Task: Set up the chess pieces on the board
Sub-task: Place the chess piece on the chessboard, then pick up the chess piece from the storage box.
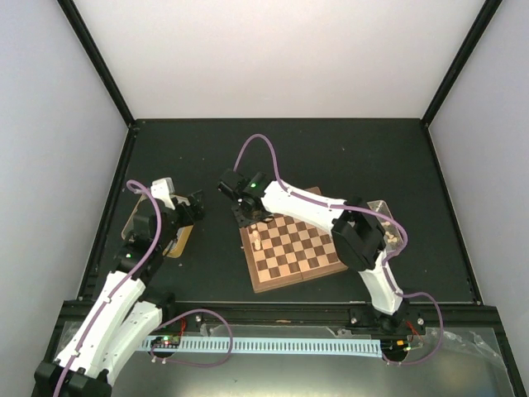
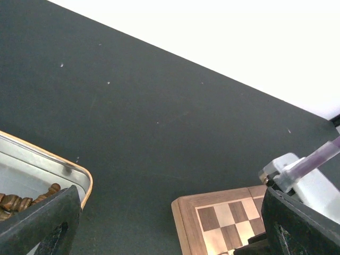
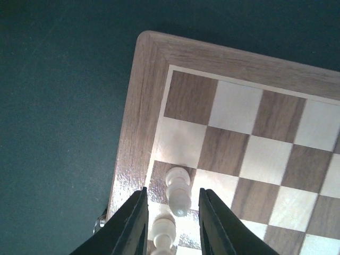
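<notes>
The right claw (image 3: 172,192) has its two fingers apart and straddles a small pale tan turned wooden chess piece (image 3: 178,183), with a sliver of gap on either side, so nothing is clamped. The piece stands upright on a dark square in the edge column of the square brown-rimmed wooden chessboard (image 3: 139,122), its long axis running up between the fingers. A second pale tan chess piece (image 3: 162,232) stands just behind it, nearer the wrist. Any retreat probably has to go straight up to avoid clipping either. The left claw (image 2: 170,196), wide apart, hangs well away over the dark tabletop (image 2: 133,106), beside a gold-rimmed tin (image 2: 79,172) holding dark brown chess pieces (image 2: 16,201).
</notes>
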